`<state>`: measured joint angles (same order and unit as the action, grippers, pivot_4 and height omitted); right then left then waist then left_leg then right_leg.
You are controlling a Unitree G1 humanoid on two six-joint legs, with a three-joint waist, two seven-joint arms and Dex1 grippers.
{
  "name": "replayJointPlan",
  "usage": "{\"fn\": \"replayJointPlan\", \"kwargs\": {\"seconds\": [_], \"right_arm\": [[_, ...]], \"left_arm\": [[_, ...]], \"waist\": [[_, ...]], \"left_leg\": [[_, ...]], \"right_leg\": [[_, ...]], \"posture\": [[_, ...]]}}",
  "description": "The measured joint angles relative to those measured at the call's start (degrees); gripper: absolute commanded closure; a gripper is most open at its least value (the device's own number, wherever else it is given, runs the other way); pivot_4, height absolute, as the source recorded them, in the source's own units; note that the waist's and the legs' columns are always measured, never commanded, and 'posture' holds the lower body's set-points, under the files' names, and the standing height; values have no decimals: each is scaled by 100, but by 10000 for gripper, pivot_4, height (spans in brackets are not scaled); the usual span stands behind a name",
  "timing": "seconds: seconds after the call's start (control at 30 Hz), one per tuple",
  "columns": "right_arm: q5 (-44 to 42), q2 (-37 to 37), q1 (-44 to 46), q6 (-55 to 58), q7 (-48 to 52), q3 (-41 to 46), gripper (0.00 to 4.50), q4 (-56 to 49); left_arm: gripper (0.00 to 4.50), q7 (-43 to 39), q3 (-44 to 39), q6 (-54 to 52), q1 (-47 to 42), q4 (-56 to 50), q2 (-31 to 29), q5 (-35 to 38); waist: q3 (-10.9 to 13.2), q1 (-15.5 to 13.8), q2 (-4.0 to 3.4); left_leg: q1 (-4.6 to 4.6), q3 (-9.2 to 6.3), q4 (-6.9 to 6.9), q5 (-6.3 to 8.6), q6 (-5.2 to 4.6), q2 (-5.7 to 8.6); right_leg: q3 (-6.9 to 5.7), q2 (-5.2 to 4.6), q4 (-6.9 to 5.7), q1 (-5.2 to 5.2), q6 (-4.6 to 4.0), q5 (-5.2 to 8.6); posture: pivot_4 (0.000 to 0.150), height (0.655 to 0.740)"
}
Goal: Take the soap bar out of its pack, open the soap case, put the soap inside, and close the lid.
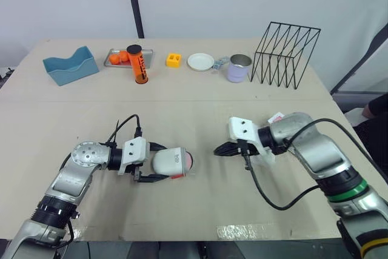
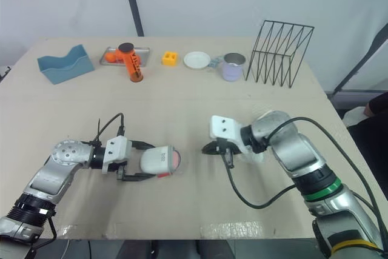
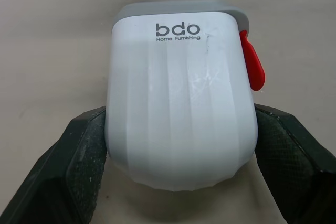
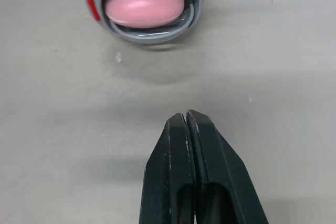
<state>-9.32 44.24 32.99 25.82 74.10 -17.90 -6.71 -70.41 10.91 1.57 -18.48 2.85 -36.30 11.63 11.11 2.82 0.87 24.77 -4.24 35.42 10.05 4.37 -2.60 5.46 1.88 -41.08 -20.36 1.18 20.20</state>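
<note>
From head: forward, down over whole surface. From left wrist: tight on case in the centre. From right wrist: farther back, facing same case's mouth.

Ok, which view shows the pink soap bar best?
Right wrist view: it looks straight into the open white ribbed plastic soap case, with the pink oval soap bar inside. The eye views catch a pink sliver at its end; the left wrist view faces the case's back.
</note>
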Motion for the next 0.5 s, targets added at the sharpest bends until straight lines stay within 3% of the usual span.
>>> {"fn": "replayJointPlan", "kwargs": {"seconds": [0.3, 0.43, 0.5], "right_arm": [[-285, 4, -300, -167, -55, 234, 44479, -29], [-482, -34, -300, 173, -51, 236, 32153, -29], [-775, -48, -298, 954, -112, 270, 22519, -45]], "left_arm": [[7759, 64, -5, 75, 43, -1, 73, 10], [7759, 140, -14, 91, 43, -1, 117, 13], [7759, 174, -22, 123, 43, -2, 130, 13]], "waist": [[0, -6, 0], [0, -7, 0], [0, -8, 0]], "left_leg": [[0, 0, 1, 0, 0, 1], [1, -1, 1, 0, 0, 2], [1, -1, 1, 0, 0, 2]], "right_leg": [[1, 0, 0, 1, 1, 1], [0, 0, 0, 1, 1, 1], [0, 0, 0, 2, 1, 1]], "posture": [[1500, 7400], [1500, 7400], [1500, 7400]]}}
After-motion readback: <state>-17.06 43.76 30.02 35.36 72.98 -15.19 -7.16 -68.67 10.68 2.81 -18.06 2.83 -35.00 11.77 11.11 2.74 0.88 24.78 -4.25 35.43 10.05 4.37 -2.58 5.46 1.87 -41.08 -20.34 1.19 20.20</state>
